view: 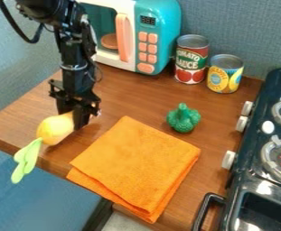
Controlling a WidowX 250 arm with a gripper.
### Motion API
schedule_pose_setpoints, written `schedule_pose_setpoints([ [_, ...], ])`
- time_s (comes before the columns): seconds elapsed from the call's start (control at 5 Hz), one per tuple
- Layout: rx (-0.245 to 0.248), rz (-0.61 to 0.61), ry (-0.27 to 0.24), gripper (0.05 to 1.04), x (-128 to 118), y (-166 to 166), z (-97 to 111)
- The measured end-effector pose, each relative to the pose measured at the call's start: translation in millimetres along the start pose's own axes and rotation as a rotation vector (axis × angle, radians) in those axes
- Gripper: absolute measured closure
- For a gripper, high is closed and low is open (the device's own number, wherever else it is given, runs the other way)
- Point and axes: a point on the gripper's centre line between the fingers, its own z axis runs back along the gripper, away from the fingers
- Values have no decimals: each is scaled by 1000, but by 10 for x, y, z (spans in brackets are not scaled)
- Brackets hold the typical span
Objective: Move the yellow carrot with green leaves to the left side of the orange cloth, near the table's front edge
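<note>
The gripper (73, 116) hangs low over the left part of the wooden counter, its fingers shut on the narrower end of a yellow toy vegetable (55, 129). Pale green leaves (27, 159) stick out from the vegetable's other end, past the counter's left front edge. To the right of the gripper, a folded orange cloth (133, 164) lies flat. Beyond the cloth's upper right side stands a green toy broccoli (183, 118). Whether the vegetable touches the counter, I cannot tell.
A teal and white toy microwave (159, 27) stands at the back, with a tomato sauce can (191, 58) and a yellow-labelled can (225, 73) beside it. Along the right side is a dark toy stove (251, 178) with knobs and a handle. The counter's front edge runs below the cloth.
</note>
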Motion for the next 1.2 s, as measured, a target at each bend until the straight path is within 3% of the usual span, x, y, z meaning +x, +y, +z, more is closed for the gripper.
schedule_pose_setpoints([
  [0.2,-28,29,-7,576,25,39,20],
  [0.4,-53,49,-4,255,7,39,15],
  [0.6,-44,74,21,70,-85,47,12],
  [0.8,-58,76,8,73,-129,51,129],
  [1.0,-85,50,-79,77,-148,9,463],
  [1.2,-111,-40,-142,79,9,-242,687],
])
